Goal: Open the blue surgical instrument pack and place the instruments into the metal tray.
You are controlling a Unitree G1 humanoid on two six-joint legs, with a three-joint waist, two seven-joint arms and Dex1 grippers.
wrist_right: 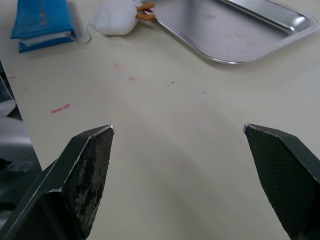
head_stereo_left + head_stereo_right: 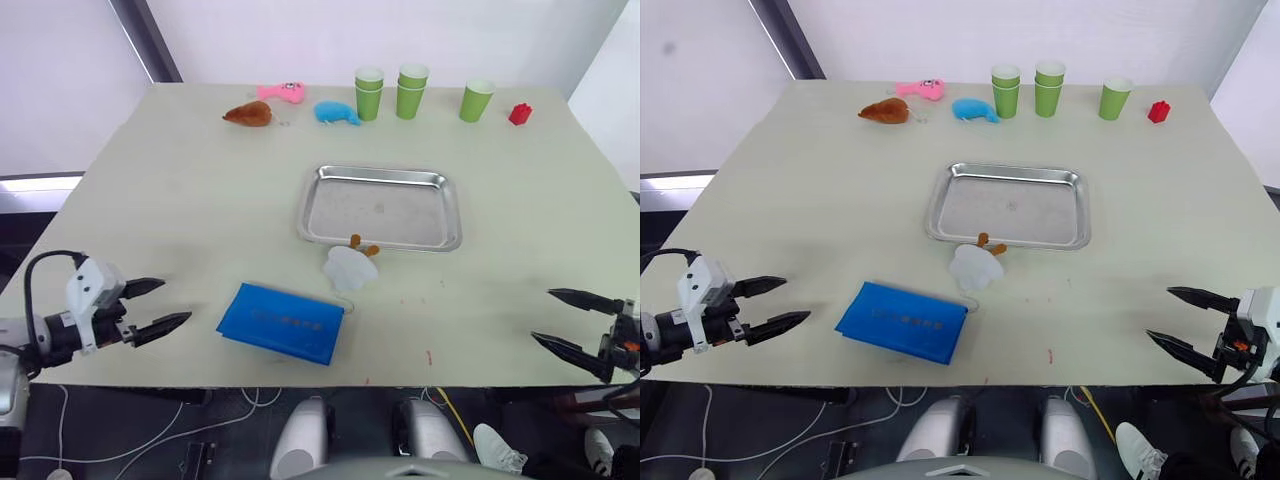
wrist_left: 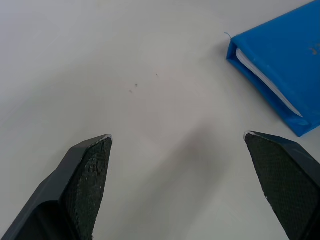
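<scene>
The blue surgical instrument pack [image 2: 282, 323] lies closed and flat near the table's front edge, its pale lining showing along one side [image 3: 280, 70]. The metal tray [image 2: 380, 207] sits bare at the table's middle, beyond the pack. The instruments are hidden. My left gripper [image 2: 158, 307] is open at the front left, a short way left of the pack and pointing toward it. My right gripper [image 2: 565, 320] is open at the front right edge, well away from the pack and the tray [image 1: 235, 30].
A white plush duck [image 2: 350, 266] rests against the tray's near rim. Along the far edge stand green paper cups [image 2: 410, 90], a red block [image 2: 519, 114], a blue whale toy [image 2: 336, 113], a pink toy [image 2: 281, 92] and a brown toy [image 2: 248, 114].
</scene>
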